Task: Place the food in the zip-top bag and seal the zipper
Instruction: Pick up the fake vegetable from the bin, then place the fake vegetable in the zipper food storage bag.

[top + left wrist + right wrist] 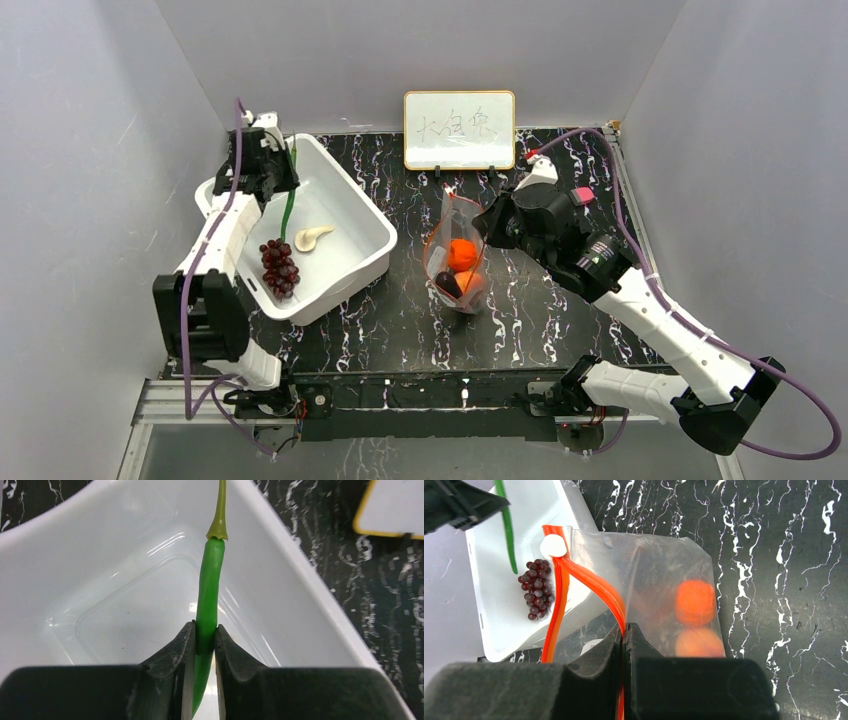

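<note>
Top external: the zip-top bag (455, 265) stood upright near mid-table. The right gripper (487, 225) was pinching its mouth edge. Inside it were two orange fruits (461, 253) and a dark piece (448, 285). The white bin (370, 225) to the left held the grape bunch (279, 267) and a whitish piece (312, 238). The left gripper (288, 180) was above the bin's far end, clamped on a hanging green pepper (289, 205). The whiteboard (459, 130) at the back carried handwritten characters.

Left wrist: both fingers were pressed against the pepper's mid-body, stem pointing away, with the bin floor below.

Right wrist: the jaws were closed on one strip of the zipper (589, 582). The two strips were parted, so the mouth was open. The white round patch (553, 545) at the strip's end showed no legible text.

Progress, as judged: about half. Pepper, grapes and whitish piece were not yet bagged, and the zipper was unsealed.
</note>
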